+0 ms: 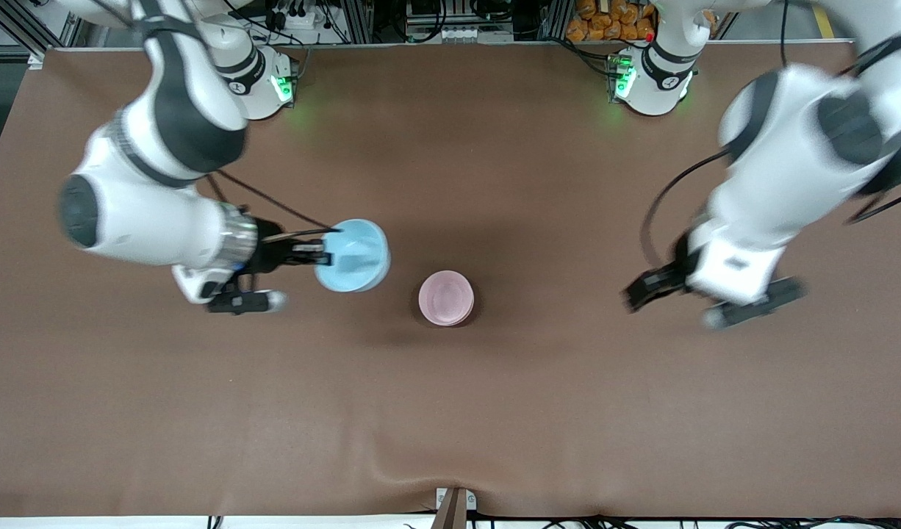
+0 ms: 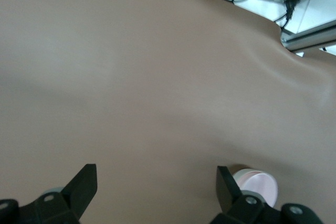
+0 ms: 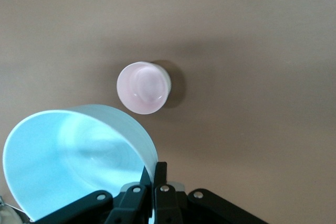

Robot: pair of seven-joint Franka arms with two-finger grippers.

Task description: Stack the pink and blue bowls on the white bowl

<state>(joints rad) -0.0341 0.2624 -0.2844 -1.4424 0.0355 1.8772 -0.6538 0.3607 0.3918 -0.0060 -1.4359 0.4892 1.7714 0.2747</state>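
My right gripper (image 1: 325, 253) is shut on the rim of the light blue bowl (image 1: 355, 256) and holds it tilted in the air, beside the pink bowl on the right arm's side. In the right wrist view the fingers (image 3: 156, 169) pinch the blue bowl's wall (image 3: 68, 166). The pink bowl (image 1: 445, 296) sits mid-table, nested in the white bowl, whose rim shows beneath it (image 3: 167, 78). The pink bowl also shows in both wrist views (image 3: 140, 87) (image 2: 258, 186). My left gripper (image 1: 645, 288) is open and empty over bare table toward the left arm's end (image 2: 156, 182).
The brown table cover (image 1: 450, 411) is bare around the bowls. The arm bases (image 1: 652, 81) stand along the table's top edge, with cables and equipment at that edge.
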